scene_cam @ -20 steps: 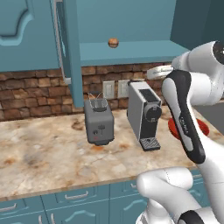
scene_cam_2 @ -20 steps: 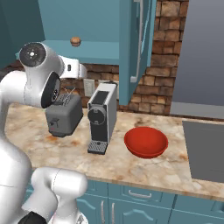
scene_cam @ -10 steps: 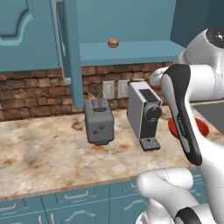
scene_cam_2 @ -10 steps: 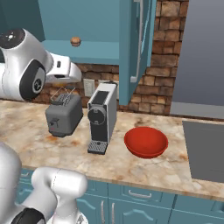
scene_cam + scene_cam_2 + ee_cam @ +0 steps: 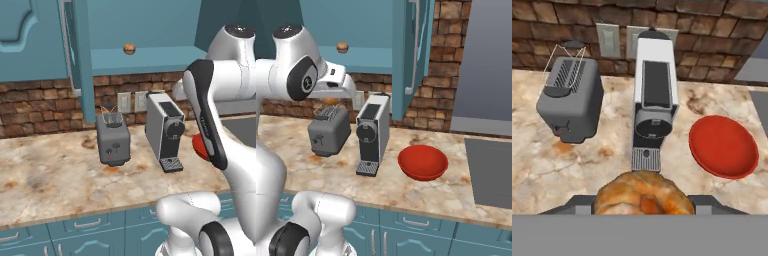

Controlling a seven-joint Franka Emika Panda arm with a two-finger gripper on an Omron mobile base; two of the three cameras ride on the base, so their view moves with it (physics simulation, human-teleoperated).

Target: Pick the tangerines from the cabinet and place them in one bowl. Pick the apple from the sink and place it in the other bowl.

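The arm (image 5: 298, 75) swung up and rightward, carrying a croissant (image 5: 643, 196) in the gripper (image 5: 643, 202) from beside the toaster (image 5: 329, 131) above the counter (image 5: 406, 187).

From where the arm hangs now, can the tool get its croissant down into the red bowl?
Probably yes. The tool, shut on a croissant, hangs above the counter near the coffee machine. The red bowl lies open and empty beside it, with nothing between.
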